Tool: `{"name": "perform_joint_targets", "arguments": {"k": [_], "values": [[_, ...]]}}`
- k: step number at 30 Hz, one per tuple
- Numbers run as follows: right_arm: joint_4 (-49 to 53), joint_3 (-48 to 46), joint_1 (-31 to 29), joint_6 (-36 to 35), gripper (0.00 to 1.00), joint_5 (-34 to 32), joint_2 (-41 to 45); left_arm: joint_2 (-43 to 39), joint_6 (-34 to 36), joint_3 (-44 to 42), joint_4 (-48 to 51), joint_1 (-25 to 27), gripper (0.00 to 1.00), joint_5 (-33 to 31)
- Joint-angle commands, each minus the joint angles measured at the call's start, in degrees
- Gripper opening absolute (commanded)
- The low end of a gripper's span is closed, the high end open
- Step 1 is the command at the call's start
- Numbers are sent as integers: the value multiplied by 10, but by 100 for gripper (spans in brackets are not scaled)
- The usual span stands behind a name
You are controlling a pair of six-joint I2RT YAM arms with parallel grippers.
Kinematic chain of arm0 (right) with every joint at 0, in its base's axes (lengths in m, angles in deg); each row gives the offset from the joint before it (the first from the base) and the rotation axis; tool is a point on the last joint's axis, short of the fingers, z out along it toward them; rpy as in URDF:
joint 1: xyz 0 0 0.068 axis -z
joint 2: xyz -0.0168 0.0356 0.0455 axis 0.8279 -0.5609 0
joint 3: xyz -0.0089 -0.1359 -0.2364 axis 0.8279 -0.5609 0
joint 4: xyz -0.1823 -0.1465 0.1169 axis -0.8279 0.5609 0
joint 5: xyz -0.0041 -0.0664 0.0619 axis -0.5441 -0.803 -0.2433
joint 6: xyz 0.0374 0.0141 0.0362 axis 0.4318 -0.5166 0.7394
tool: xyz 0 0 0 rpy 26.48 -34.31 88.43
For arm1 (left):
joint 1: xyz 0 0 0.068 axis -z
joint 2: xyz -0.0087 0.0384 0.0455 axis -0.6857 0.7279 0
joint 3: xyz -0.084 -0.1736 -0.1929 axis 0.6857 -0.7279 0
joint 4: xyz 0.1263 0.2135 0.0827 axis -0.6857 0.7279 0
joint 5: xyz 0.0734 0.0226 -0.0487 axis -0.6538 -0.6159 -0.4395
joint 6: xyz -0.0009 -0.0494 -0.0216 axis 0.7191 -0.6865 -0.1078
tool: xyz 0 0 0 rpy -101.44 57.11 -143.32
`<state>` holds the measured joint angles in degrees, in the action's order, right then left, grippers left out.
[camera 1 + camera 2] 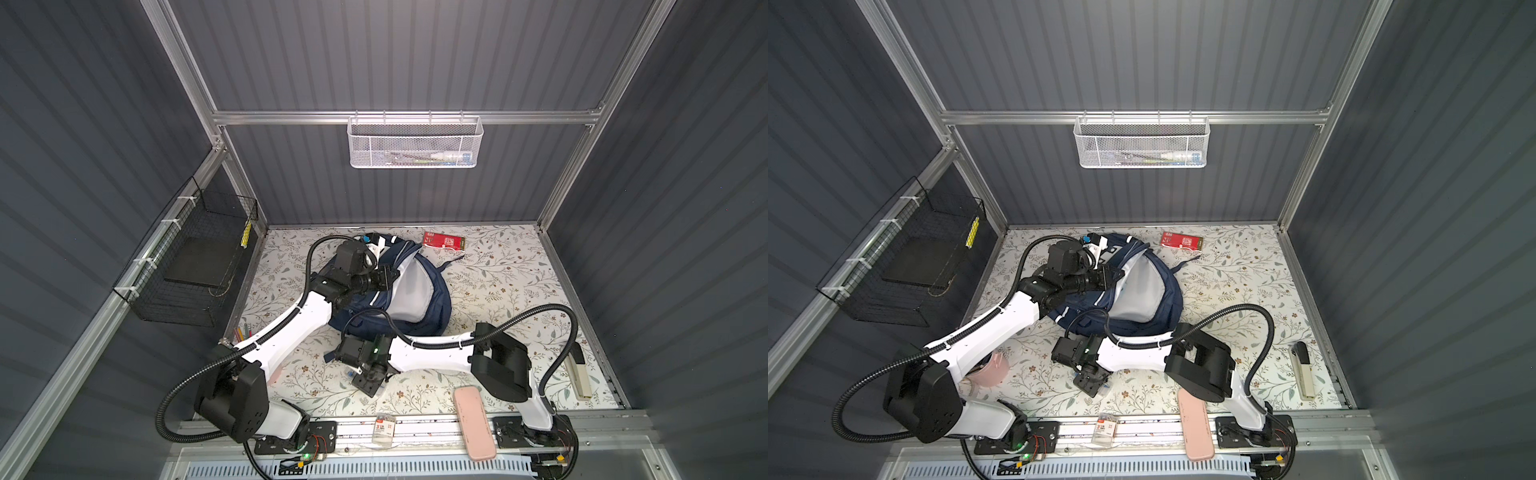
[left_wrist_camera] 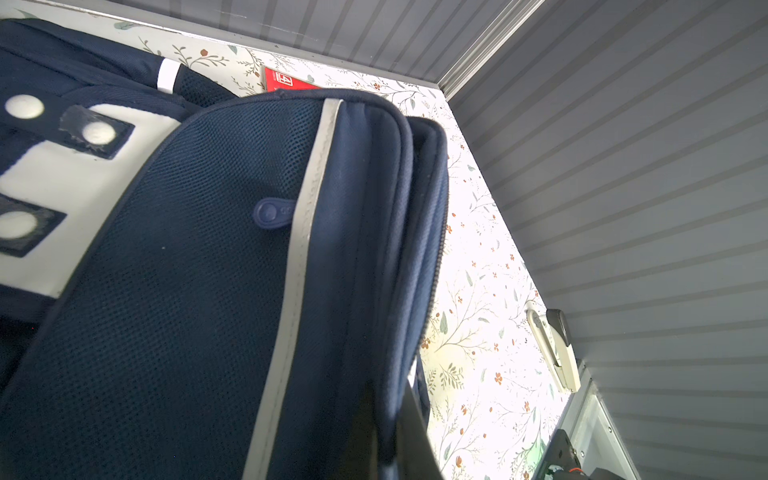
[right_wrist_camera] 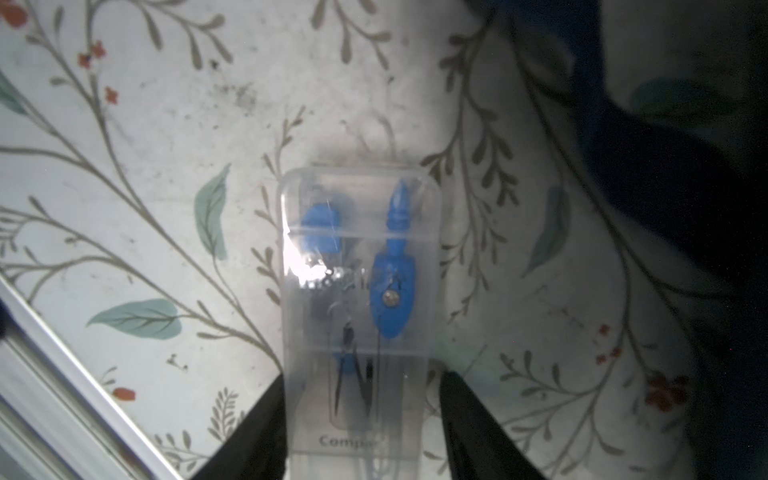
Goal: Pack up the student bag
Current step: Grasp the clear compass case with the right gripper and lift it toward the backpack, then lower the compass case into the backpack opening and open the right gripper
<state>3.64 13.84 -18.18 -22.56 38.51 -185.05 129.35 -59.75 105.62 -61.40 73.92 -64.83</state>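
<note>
Near the front edge of the bench point(image 1: 498, 291), the right gripper point(image 3: 362, 386) straddles a clear compass case point(image 3: 357, 266), jaws at its long sides; squeezing or not, I cannot tell. Toward the back edge lies the student bag point(image 1: 439, 303), its opened rim pinched in the closed left gripper point(image 2: 388, 424).

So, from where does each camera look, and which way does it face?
Top views: high over the front edge, looking down on the table; the left arm and right arm show.
Left wrist: beside the student bag, facing its mesh side; the left claw pinches its rim.
Right wrist: low over the table, facing down at a clear compass case; the right claw straddles it.
Shared: the stapler shows in the left wrist view and in a top view.
</note>
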Motion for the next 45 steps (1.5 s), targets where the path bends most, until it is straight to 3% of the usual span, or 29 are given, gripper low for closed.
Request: {"name": "perform_joint_targets", "arguments": {"k": [1, 7, 17, 23, 27, 33, 37, 41, 45], "values": [[5, -5, -1, 5, 47, -22, 6, 0, -4, 16, 13, -10, 0, -13], [-14, -50, -1, 22, 44, -37, 59, 2, -3, 15, 12, -11, 0, -14], [-67, -214, 24, 87, 41, -66, 246, 6, -18, 25, -5, -10, 0, 0], [-84, -306, 100, 123, 42, -52, 350, -4, -23, 22, -10, -11, 0, 2], [-98, -313, 168, 120, 42, -35, 390, -6, -20, 15, -12, -10, 0, -4], [-68, -216, 290, 152, 43, 26, 355, -8, -19, 26, 10, -10, 0, -25], [-52, -124, 322, 150, 44, 28, 281, -10, -15, 37, 9, -10, 0, -17], [-27, -32, 355, 177, 45, 82, 192, -11, -18, 40, 9, -9, 0, -22], [-58, -9, 358, 210, 48, 82, 150, -22, -6, 60, 28, -6, 0, -57]]}}
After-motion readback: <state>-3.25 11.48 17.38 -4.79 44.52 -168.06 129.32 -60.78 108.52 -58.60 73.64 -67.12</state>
